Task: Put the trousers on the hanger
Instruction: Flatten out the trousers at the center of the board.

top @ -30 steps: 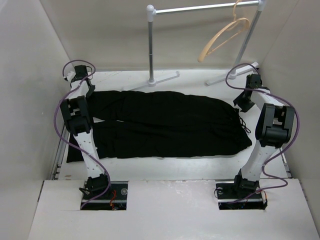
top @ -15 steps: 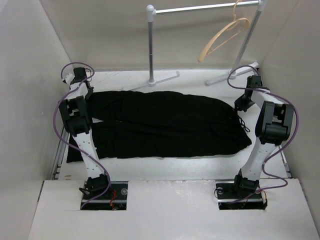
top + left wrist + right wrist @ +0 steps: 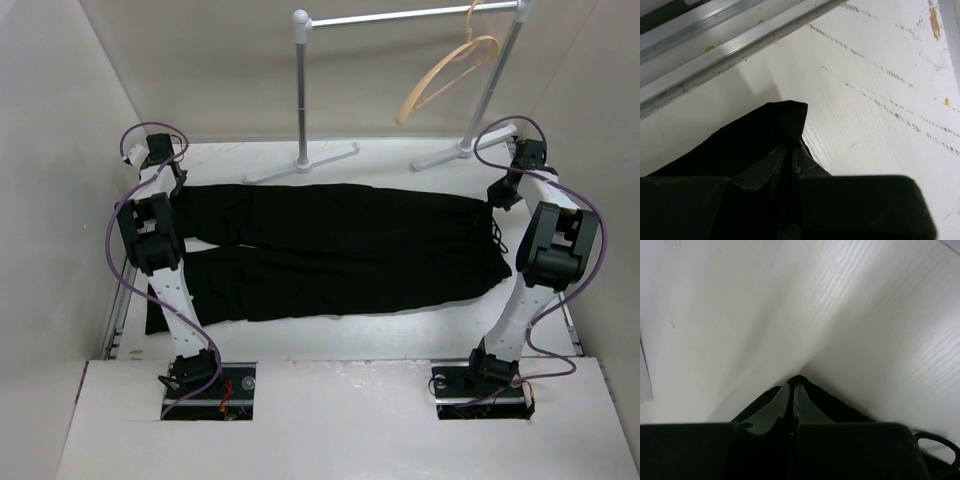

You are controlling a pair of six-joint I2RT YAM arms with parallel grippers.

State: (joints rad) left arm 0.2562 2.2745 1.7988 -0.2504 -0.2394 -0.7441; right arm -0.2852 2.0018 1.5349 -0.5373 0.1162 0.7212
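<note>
Trousers (image 3: 330, 250) lie pulled straight on the surface (image 3: 380, 330) between both hands. The left hand (image 3: 792, 150) is clamped on a leg-end corner and the right hand (image 3: 791, 387) on the waist end. A second ago the right hand stood nearer and the cloth lay slacker. I judge the lift toward the hanger (image 3: 445, 75), up beyond the right hand, comes next.

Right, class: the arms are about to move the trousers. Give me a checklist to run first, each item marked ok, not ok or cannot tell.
1. Grip of left jaws on trousers: ok.
2. Grip of right jaws on trousers: ok.
3. Trousers spread out on table: ok.
4. Hanger on rail, clear of both arms: ok.
5. Every cloth layer caught in each grip: cannot tell.
</note>
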